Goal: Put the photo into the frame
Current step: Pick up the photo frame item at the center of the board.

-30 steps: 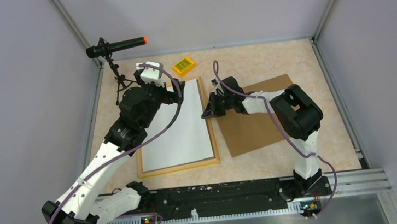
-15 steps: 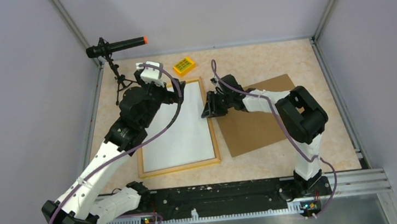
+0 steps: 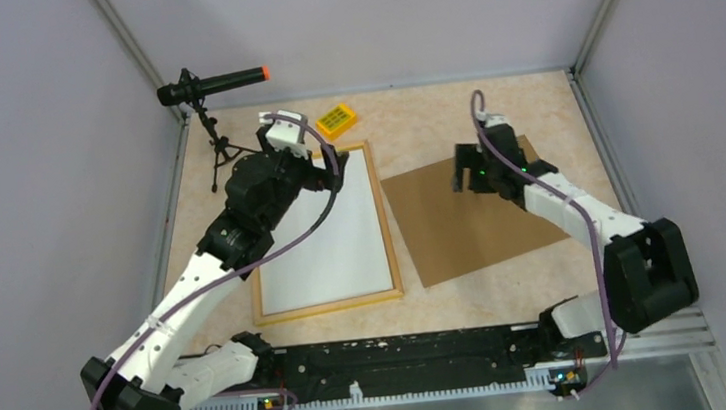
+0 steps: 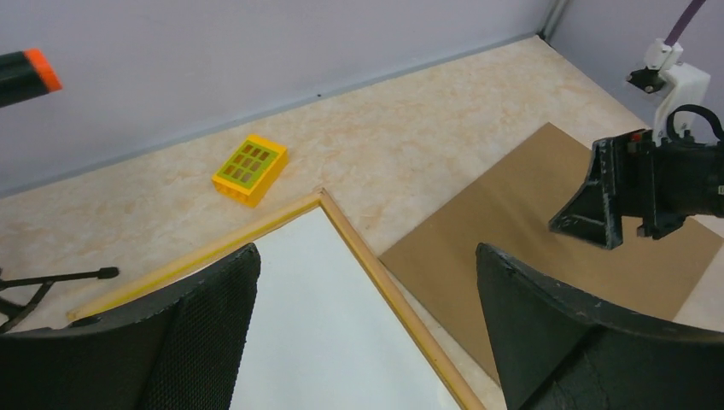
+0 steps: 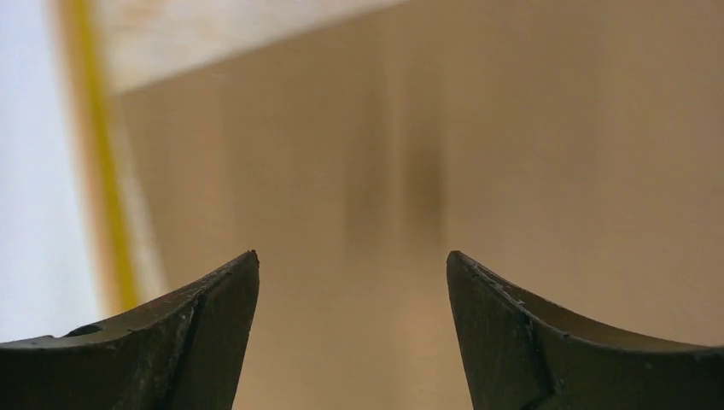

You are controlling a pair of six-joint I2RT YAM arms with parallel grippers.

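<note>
The photo [image 3: 327,239] lies white back up inside the frame [image 3: 389,233], a light wooden rectangle left of centre on the table. My left gripper [image 3: 329,173] hovers over the frame's far end, wide open and empty. In the left wrist view its fingers straddle the far right corner of the frame [image 4: 376,273] and the photo [image 4: 341,325]. My right gripper [image 3: 464,170] hangs open over the brown cardboard board [image 3: 461,226], apart from the frame. The right wrist view shows nothing between the gripper's [image 5: 352,253] fingers, only cardboard [image 5: 512,128] below.
A small yellow block [image 3: 336,119] sits beyond the frame near the back wall. A black device with an orange tip on a small tripod [image 3: 212,84] stands at the back left. Walls enclose the table on three sides.
My right gripper has opened and swung right, from the frame's right rail to over the cardboard. My left gripper has shifted slightly to the right.
</note>
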